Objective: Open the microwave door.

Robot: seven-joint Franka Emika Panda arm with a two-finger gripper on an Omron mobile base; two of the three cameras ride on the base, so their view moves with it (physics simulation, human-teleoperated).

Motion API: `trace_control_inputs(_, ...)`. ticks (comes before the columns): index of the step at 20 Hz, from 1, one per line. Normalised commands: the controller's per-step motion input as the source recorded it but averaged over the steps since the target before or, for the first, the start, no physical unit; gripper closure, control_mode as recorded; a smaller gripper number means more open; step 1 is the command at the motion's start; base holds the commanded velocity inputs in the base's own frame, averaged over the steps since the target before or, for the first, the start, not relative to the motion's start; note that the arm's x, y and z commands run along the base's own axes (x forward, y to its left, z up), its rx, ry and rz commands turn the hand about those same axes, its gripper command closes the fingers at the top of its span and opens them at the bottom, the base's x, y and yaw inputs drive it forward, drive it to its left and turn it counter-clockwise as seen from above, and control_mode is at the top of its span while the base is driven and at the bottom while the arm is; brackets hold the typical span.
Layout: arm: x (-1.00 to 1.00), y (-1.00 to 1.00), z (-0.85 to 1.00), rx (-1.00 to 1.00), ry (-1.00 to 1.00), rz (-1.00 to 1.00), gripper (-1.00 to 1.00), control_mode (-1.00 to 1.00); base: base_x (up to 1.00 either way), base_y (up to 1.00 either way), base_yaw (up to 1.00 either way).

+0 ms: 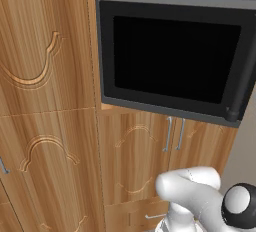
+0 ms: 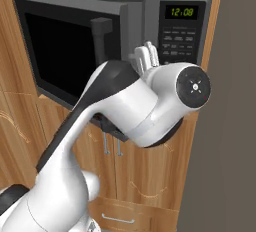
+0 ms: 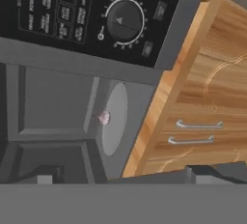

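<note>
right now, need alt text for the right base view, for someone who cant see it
The microwave door, dark grey with a black glass window, stands partly open, its bar handle swung outward from the microwave. The robot's white arm crosses the foreground in front of it, with wooden cabinets around and a green display reading 12:08.

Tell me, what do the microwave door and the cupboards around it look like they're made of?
The microwave door looks like matte dark grey metal or plastic, framing a glossy black window that seems to be glass. The cabinet doors look like varnished wood: warm brown with visible grain and carved curves. Their slim handles appear to be brushed silver metal. All of it is rendered, so this is only appearance.
</note>
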Motion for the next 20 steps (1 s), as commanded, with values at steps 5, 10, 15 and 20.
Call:
trace_control_inputs(5,0.46,0.00,-0.14,0.10,0.00,0.00,-1.00,-1.00,0.00,0.00,0.00)
trace_control_inputs(10,0.48,0.00,-0.20,0.07,0.00,0.00,-1.00,-1.00,0.00,0.00,0.00)
trace_control_inputs(15,0.55,0.00,-0.20,0.07,0.02,0.02,-1.00,-1.00,0.00,0.00,0.00)
trace_control_inputs(20,0.42,-0.18,-0.18,0.08,0.06,0.09,-1.00,-1.00,0.00,0.00,0.00)
